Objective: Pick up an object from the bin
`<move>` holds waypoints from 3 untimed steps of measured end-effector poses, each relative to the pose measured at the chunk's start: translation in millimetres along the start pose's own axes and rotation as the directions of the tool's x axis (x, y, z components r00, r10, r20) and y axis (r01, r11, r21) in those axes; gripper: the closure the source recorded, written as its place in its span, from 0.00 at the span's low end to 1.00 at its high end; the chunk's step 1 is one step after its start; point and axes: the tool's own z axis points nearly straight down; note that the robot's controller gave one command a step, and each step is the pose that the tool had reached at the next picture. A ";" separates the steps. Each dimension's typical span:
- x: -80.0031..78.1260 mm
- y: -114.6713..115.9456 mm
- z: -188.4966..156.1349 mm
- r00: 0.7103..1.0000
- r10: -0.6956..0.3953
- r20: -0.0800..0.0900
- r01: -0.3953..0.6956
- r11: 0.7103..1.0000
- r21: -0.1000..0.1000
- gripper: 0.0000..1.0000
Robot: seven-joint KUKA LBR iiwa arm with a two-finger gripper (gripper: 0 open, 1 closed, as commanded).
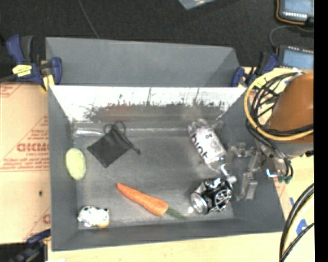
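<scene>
The gripper is low at the right side of the bin, close against the right wall. Nothing shows in its grasp, and I cannot tell whether it is spread or pressed together. The nearest thing is the crumpled black can, just left of it in the near right corner. A white bottle lies a little farther off, toward the far side.

If the can is the pick, the wall is the likely trouble, since there is little room on that side. I would shift left until the gripper stands over the can's middle, then turn it to close across the narrow, dented body rather than along its length. It should go down straight. A crushed can is light and may skid or tip, so a centred grip matters. The carrot tip lies near the can's left end and should be kept clear.

The arm comes in from the right over the rim. Its orange cover sits above the bin's right edge, with the wrist angled down and left.
</scene>
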 end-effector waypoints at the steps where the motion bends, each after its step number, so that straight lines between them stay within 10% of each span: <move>1: -1.7 0.4 -4.4 1.000 -0.004 0.008 0.004 1.000 0.002 0.00; 3: -10.6 21.7 72.9 0.978 -0.209 0.009 0.209 0.978 0.005 0.00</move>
